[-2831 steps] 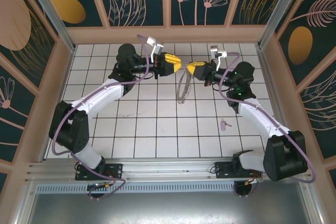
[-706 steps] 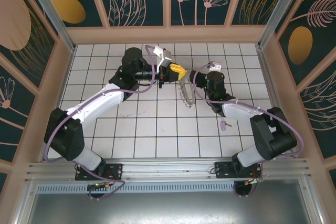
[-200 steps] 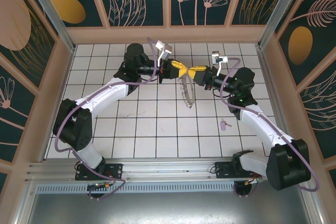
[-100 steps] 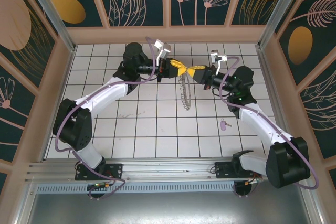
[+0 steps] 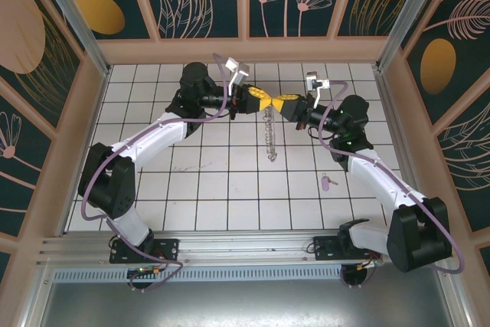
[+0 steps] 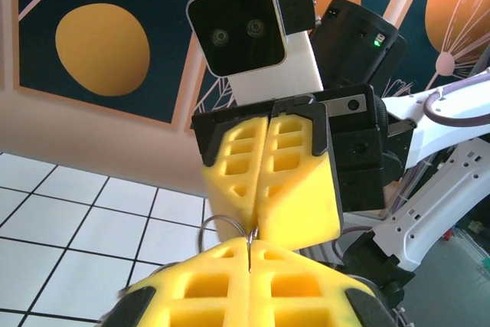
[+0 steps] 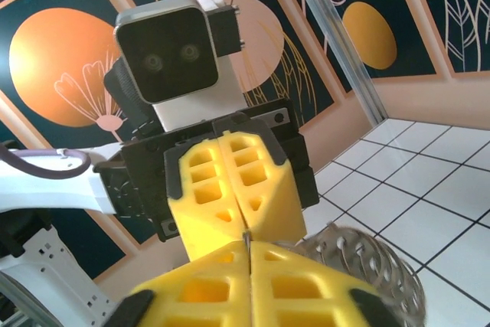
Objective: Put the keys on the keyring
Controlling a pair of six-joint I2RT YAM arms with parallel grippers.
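So, step: ring-opening, I judged.
My left gripper (image 5: 259,99): clenched on keyring (image 5: 268,132), which dangled.
My right gripper (image 5: 286,103): clenched on it too, tip-to-tip.
Key (image 5: 328,181): lay on tile (image 5: 230,189), well apart.
Next: needed one gripper freed for it.

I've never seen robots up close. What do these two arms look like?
Both the left arm and right arm have white links, black joints and looping purple cables. The left end effector and right end effector carry yellow gridded fingers and white cameras.
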